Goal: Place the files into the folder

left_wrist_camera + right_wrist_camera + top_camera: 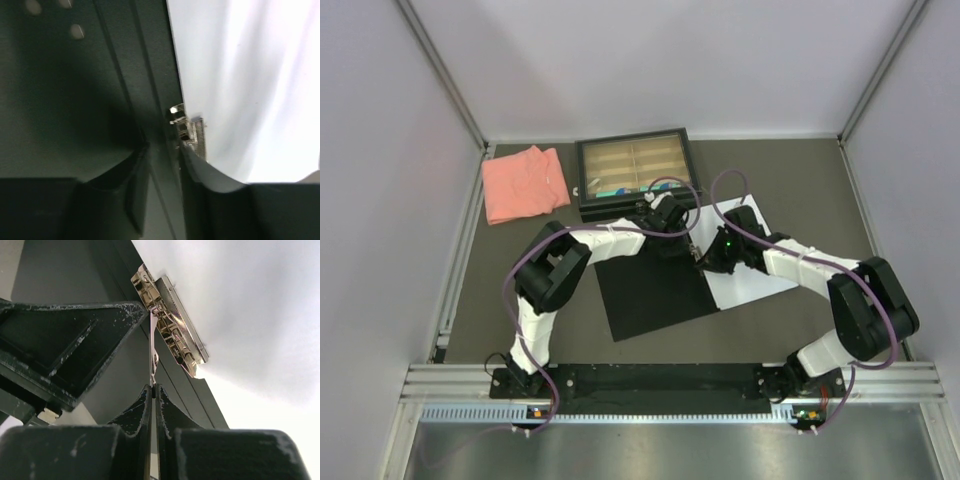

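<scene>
The folder (655, 290) lies open mid-table, its matte black inside up. White files (760, 280) cover its right half; no print is readable on them. A metal clip (172, 325) sits along the spine by the paper's edge, also seen as the clip (190, 132) in the left wrist view. My right gripper (154, 387) is shut on the clip's thin upright lever (152, 355). My left gripper (162, 152) hovers low over the spine just beside the clip, jaws apart with nothing between them. In the top view, the left gripper (682, 243) and right gripper (702, 257) nearly meet.
A black-framed tray (635, 172) with tan compartments stands just behind the folder. A folded salmon-pink cloth (525, 183) lies at the back left. Enclosure walls close off both sides and the back.
</scene>
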